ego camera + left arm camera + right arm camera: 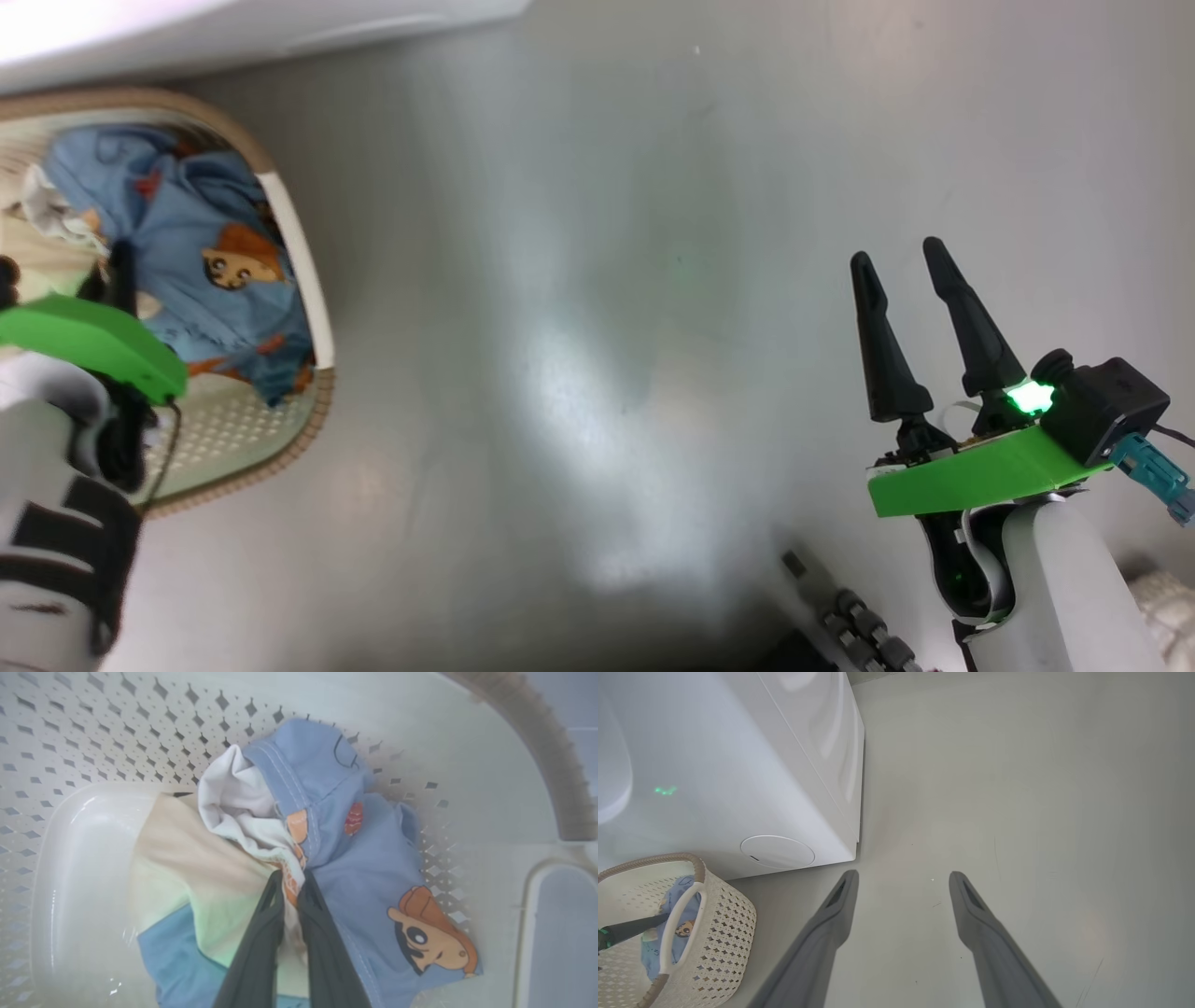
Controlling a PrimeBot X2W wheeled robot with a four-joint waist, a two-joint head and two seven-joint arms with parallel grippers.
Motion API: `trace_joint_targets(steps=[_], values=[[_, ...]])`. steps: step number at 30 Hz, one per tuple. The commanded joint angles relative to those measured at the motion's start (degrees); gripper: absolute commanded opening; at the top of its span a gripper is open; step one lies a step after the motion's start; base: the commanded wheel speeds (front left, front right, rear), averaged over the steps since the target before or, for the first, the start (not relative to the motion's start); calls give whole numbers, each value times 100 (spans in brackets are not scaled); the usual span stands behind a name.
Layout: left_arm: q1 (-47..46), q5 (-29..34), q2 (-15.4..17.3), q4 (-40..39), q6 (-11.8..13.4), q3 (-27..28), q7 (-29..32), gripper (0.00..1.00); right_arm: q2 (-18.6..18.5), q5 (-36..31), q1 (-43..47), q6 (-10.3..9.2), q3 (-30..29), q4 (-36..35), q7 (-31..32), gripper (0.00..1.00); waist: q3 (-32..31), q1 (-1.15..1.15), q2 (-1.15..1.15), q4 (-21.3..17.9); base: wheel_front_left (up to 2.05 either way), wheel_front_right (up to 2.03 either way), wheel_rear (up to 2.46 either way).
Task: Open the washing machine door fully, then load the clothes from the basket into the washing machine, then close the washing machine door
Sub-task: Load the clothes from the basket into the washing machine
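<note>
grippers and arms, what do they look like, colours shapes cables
The right gripper and left gripper each have two long dark tapered fingers. Behind each sits a bright green plate. The right wrist carries a black camera block, a glowing green light and a teal plug. Forearms are pale; the left forearm has black bands.

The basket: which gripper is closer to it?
Left. The left gripper is inside the basket, pinching the clothes; the right gripper hangs open over the floor, well off to its side.

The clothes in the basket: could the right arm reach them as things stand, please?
Probably yes: bare floor separates the right gripper from the open-topped basket; the left gripper holds the clothes.
</note>
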Motion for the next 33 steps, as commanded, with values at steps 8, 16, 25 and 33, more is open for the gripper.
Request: trace_joint_targets(steps=[8,16,25,33], values=[[880,-269,104,-678,-9,146,-281,0,-15,-128,243,16,56,61,-68,100,-915,0,0,481,0,0,0],[1736,154,9,-1699,-9,935,-292,0,-15,-187,387,16,43,230,-68,100,-1582,0,0,704,0,0,0],[2612,1006,-353,-2772,15,1886,-293,0,-15,-72,586,16,58,397,-68,100,-2235,0,0,791,0,0,0],[3163,1491,-688,-3437,4,2318,-294,0,-15,-123,767,16,18,512,-68,100,-2697,0,0,886,0,0,0]])
